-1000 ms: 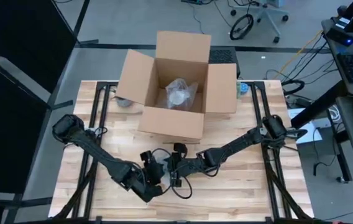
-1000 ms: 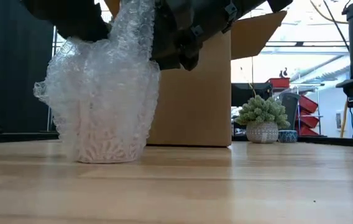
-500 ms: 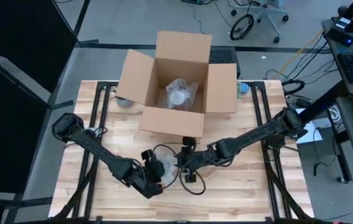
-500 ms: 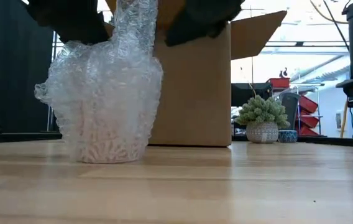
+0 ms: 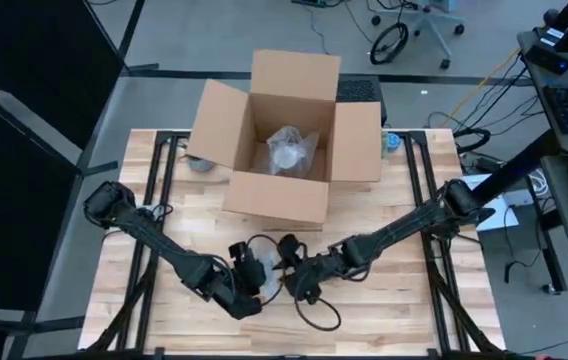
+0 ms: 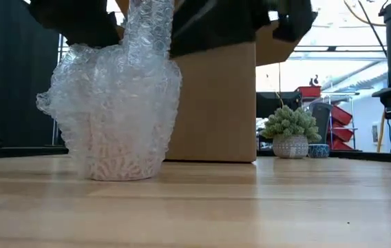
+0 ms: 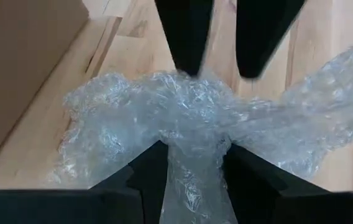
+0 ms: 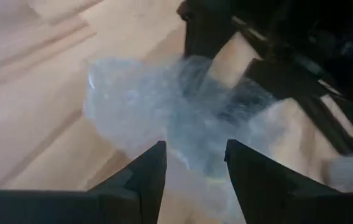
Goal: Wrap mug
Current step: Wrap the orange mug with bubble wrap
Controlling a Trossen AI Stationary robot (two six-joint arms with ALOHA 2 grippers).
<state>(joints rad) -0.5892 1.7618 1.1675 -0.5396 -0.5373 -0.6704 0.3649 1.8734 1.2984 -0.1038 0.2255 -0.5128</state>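
Your left gripper [image 7: 195,162] pinches the clear bubble-wrap bundle's [image 6: 116,117] gathered neck above the faintly visible small pink mug on the wooden table [image 6: 250,207], while your right gripper [image 8: 192,162] stands apart, just beside.

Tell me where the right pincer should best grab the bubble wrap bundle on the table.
Probably the loose flap trailing sideways from the bundle, coming in from the right. The gathered neck on top is already pinched by the left pincer, and the right pincer is open.
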